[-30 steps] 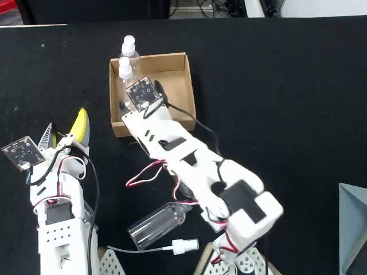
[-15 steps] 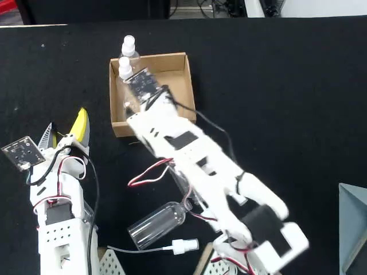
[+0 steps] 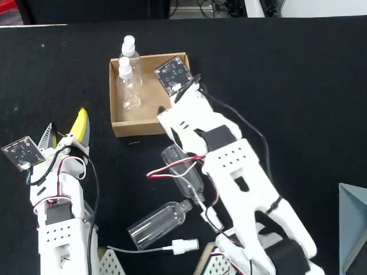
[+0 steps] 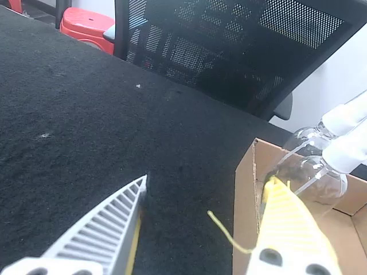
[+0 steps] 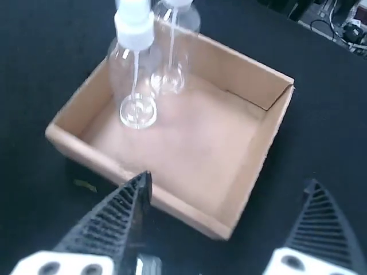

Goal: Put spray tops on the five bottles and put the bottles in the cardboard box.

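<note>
— What do we have on the table (image 3: pixel 298 86)?
— We see black cloth, with the cardboard box (image 3: pixel 182 109) left of centre, toward the far edge.
— And toward the near edge?
— We find a capless bottle (image 3: pixel 189 183) and a second bottle (image 3: pixel 155 222), both lying down, then a loose spray top (image 3: pixel 184 247).

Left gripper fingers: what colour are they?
Left gripper: one finger yellow, the other pale grey; best in the left wrist view.
</note>
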You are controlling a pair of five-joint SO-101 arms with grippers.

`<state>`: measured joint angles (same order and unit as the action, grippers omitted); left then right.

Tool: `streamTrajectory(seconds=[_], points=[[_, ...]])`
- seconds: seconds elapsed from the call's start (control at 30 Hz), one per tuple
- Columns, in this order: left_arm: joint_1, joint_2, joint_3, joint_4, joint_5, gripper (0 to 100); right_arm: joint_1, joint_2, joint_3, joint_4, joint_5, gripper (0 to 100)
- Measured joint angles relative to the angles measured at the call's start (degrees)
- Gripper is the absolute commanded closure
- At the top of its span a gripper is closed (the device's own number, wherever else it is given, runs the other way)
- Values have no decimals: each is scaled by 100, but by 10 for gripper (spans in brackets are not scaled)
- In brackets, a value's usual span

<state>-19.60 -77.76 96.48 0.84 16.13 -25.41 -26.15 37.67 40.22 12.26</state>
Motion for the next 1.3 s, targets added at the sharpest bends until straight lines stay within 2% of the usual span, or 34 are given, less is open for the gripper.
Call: streamTrajectory(seconds=[0.17,0.47,0.7,0.9,1.3], points=[[0,0,0,0,0,698,18,-70,-316,730,299,659],[0,0,0,0,0,698,18,-70,-642,2444,334,659],[0,0,0,0,0,698,18,-70,-642,3244,343,659],[0,0,0,0,0,698,-114,-79,-290,3262,334,659],[0,0,0,0,0,698,-563,-79,774,1996,-141,659]])
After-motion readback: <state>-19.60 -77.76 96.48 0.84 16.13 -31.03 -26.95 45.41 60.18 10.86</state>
